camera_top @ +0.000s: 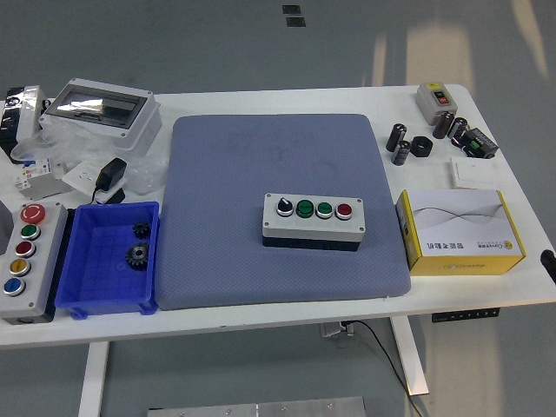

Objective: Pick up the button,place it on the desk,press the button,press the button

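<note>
A grey button box lies flat on the blue-grey mat, right of the mat's centre. It carries a black selector knob, two green buttons and a red button in a row. Nothing touches it. Only a small black bit of my right arm shows at the picture's right edge, and its hand is out of view. My left arm is out of view.
A second grey box with several coloured buttons lies at the near left. Beside it is a blue bin holding two gears. A yellow and white carton sits right of the mat. A clear-lidded enclosure, a small switch box and black cylinders are at the back.
</note>
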Available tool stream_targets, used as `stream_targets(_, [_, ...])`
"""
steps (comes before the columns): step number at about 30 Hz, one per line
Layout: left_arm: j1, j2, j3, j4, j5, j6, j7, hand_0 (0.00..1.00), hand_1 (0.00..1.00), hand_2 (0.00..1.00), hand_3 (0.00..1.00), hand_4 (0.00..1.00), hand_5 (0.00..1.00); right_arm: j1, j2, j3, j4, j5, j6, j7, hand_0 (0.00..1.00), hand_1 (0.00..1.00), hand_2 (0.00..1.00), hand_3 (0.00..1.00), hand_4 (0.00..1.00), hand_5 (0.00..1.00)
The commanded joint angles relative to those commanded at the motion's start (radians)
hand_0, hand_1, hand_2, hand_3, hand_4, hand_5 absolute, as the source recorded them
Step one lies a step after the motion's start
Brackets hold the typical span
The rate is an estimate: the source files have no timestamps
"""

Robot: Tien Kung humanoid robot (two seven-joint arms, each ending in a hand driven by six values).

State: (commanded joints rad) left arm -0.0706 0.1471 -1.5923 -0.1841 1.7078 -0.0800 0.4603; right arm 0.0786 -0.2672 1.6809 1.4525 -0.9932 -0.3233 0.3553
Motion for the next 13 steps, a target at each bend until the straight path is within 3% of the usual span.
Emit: stream_targets(13, [0.013,-0.006,0.008,-0.004,-0.035,0.012,0.010,0.648,0.634,0.563,0.601,0.607,0.157,0.021,-0.006,-0.042,-0.004,-0.006,-0.001,-0.003,0.705,0.685,0.696,0.665,0.560,0.336])
